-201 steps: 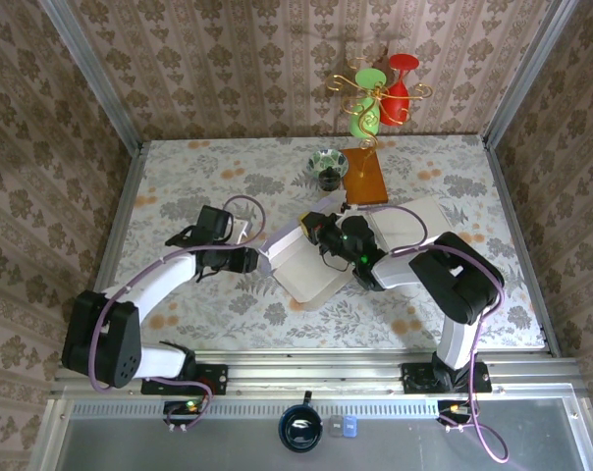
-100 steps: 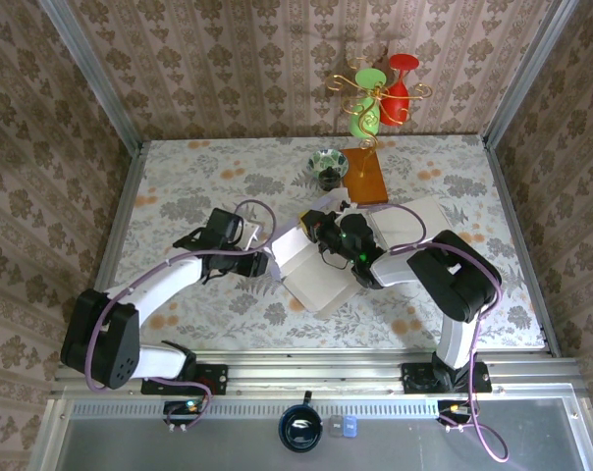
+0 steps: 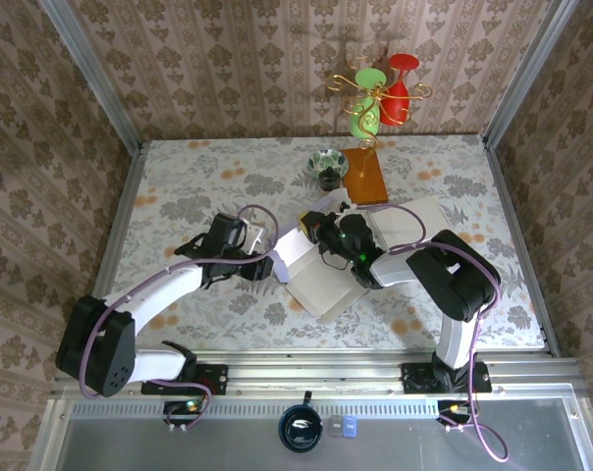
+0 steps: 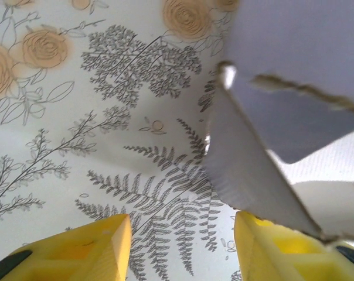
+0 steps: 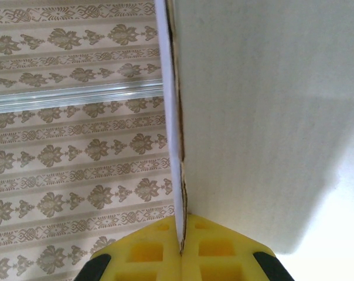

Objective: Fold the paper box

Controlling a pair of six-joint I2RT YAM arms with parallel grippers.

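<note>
From the top, the box (image 3: 316, 280) sits between the left gripper (image 3: 265, 263) and right gripper (image 3: 321, 235). Left wrist: fingers (image 4: 77, 252) half open and holding nothing, with a loose flap (image 4: 247, 170) over the right-hand finger (I'd shift sideways to centre it before closing). Right wrist: fingers (image 5: 142, 252) pinched tight on a box wall edge rising straight from between them; I'd hold that as the anchor.
</note>
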